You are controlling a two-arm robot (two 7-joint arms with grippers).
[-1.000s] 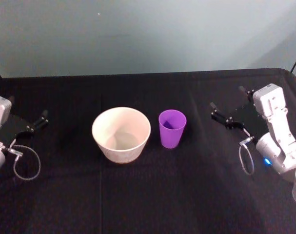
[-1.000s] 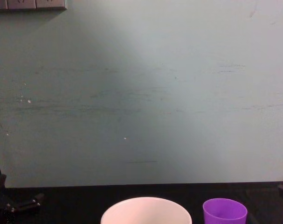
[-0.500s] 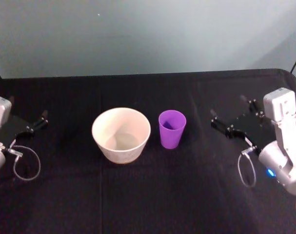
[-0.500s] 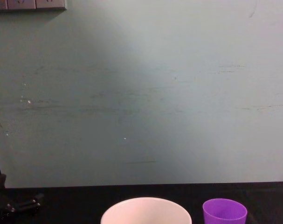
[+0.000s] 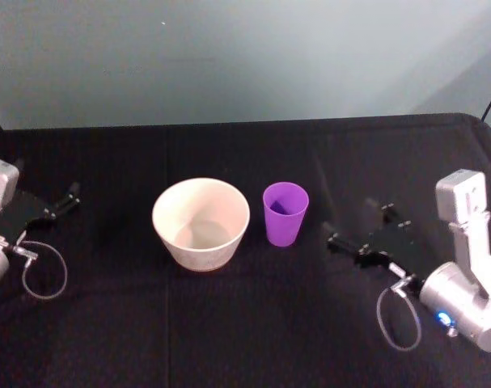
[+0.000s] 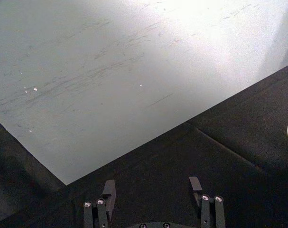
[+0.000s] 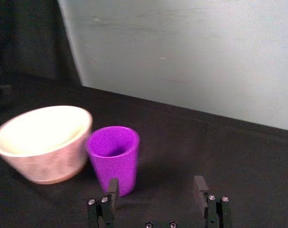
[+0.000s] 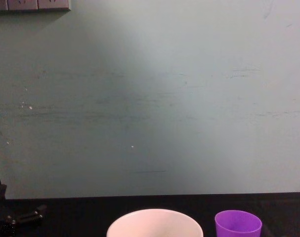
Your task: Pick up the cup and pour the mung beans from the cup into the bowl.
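Observation:
A small purple cup (image 5: 285, 212) stands upright on the black table, just right of the wide pale bowl (image 5: 201, 223). The cup's inside is dark and I cannot make out mung beans. My right gripper (image 5: 354, 223) hovers open a short way right of the cup, apart from it, fingers pointing at it. Its wrist view shows the cup (image 7: 114, 156) and the bowl (image 7: 41, 142) ahead of the open right gripper (image 7: 156, 187). My left gripper (image 5: 61, 202) rests open at the table's far left. The chest view catches the bowl rim (image 8: 154, 223) and the cup top (image 8: 237, 225).
A black cloth covers the table (image 5: 245, 323), which ends at a pale green wall (image 5: 229, 56) behind. Bare cloth lies in front of the bowl and cup. Loose cable loops hang by each wrist.
My right gripper has swung left and nearer the table's front, closing the distance to the cup. The left arm, the cup and the bowl have stayed put.

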